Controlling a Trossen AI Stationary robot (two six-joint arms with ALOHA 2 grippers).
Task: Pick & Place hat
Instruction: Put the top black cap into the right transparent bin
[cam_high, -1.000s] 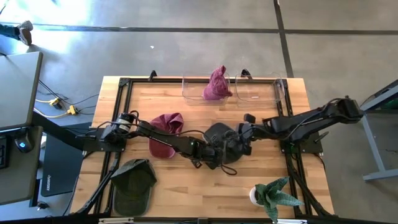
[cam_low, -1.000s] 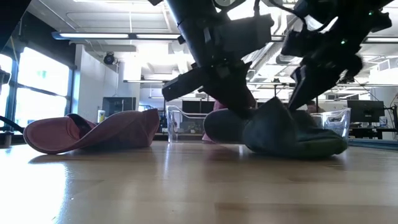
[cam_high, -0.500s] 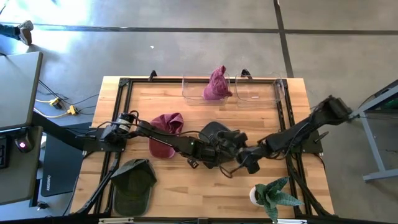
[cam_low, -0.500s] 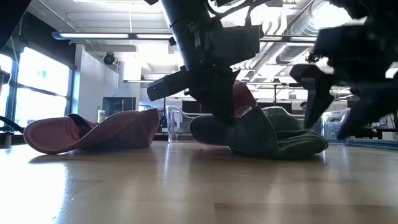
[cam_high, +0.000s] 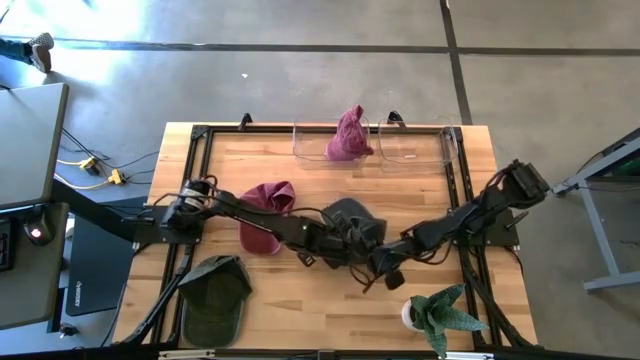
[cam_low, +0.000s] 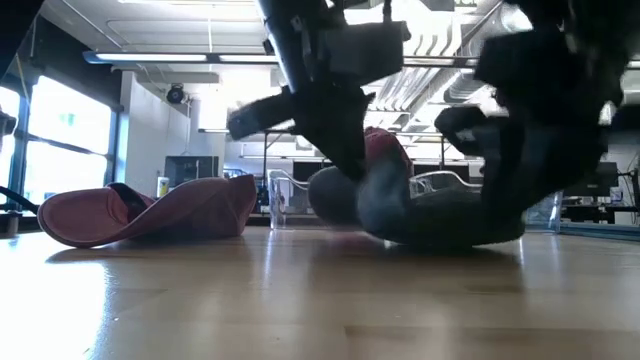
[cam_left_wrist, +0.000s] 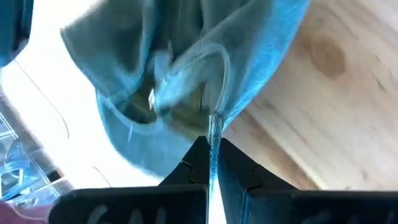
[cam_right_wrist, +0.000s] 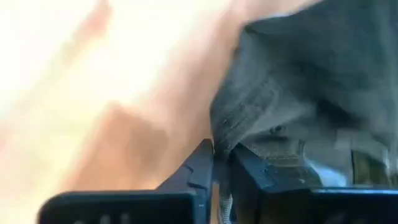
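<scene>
That grey hat (cam_high: 350, 222) looks floppy and light, so grab its edge. Left gripper (cam_left_wrist: 210, 163) and right gripper (cam_right_wrist: 221, 163) both pinch its fabric.

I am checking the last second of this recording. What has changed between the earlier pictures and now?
The right gripper swung from the dark hat's far side to its near side and closed on its edge. The left gripper stayed shut on the same hat. The maroon hat, the green hat and the bin did not move.

Left gripper (cam_high: 352, 248) fingers pinched together, right gripper (cam_high: 383, 267) fingers pinched together
</scene>
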